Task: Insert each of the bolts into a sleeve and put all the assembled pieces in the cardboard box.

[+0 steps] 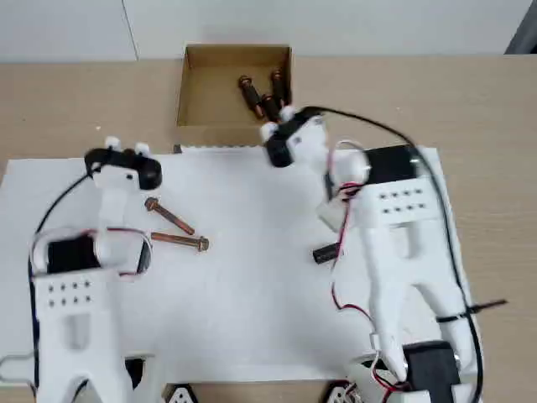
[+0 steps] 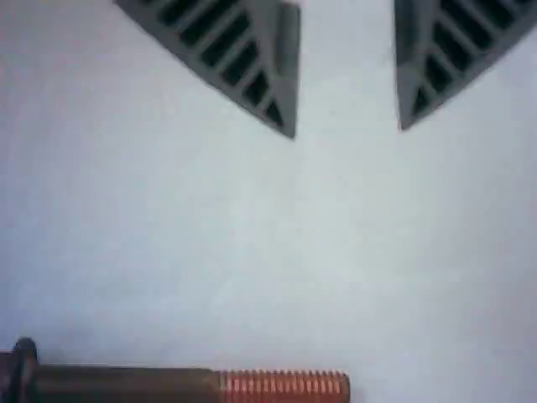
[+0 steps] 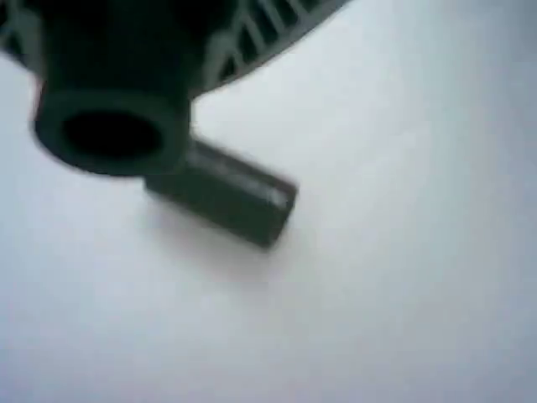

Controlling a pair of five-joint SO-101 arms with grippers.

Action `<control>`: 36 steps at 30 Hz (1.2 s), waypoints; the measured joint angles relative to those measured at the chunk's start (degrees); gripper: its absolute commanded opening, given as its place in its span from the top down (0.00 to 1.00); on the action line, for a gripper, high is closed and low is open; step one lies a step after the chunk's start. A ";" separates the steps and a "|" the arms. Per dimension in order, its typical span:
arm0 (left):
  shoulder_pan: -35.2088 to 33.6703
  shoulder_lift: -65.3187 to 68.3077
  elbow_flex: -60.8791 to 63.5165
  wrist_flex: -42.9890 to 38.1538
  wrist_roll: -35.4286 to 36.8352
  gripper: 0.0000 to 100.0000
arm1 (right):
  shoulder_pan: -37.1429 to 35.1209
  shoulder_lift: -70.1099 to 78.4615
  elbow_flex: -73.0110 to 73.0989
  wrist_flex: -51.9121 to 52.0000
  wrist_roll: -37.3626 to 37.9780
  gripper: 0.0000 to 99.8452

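Two copper bolts [image 1: 168, 216] [image 1: 180, 242] lie on the white sheet in front of the left arm. My left gripper [image 1: 138, 172] [image 2: 348, 126] hangs open just above the sheet, its ribbed fingers [image 2: 243, 59] apart with nothing between them; one bolt [image 2: 185, 384] lies a short way off. My right gripper [image 1: 279, 153] [image 3: 126, 59] is near the box, shut on a black sleeve [image 3: 113, 126] whose open end faces the camera. Another black sleeve [image 3: 226, 197] lies on the sheet just behind it. A loose sleeve [image 1: 327, 252] rests mid-sheet. The cardboard box [image 1: 191, 84] holds assembled pieces [image 1: 260, 92].
The white sheet [image 1: 252, 311] covers most of the wooden table [image 1: 67, 101]. The box stands just beyond the sheet's far edge. Cables [image 1: 394, 138] loop around the right arm. Both arm bases sit at the near edge.
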 measured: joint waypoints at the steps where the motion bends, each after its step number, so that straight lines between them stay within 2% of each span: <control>1: 0.00 2.64 -2.73 1.23 0.09 0.93 | 1.58 -0.44 -0.44 1.32 -0.53 0.99; 6: 0.00 17.67 -18.02 8.53 4.66 0.93 | 9.41 -2.55 -0.44 3.60 -4.04 0.99; 10: 0.00 29.45 -28.57 12.66 11.43 0.93 | 14.33 -4.75 -0.44 3.78 -5.54 0.99; 18: 0.00 46.24 -35.52 13.54 36.75 0.93 | 20.75 -14.24 8.70 3.78 -5.71 0.99; 21: 0.00 50.20 -39.30 13.54 39.12 0.94 | 22.15 -19.25 12.40 3.87 -5.71 0.99; 24: 0.18 53.19 -44.31 13.54 39.91 1.00 | 23.21 -24.09 16.26 3.87 -5.71 0.99; 27: 1.85 55.03 -48.70 13.54 40.00 1.00 | 23.56 -28.13 19.96 3.96 -5.71 0.99; 36: 8.88 56.09 -50.20 13.45 40.79 1.00 | 23.56 -38.24 27.16 3.96 -5.71 0.99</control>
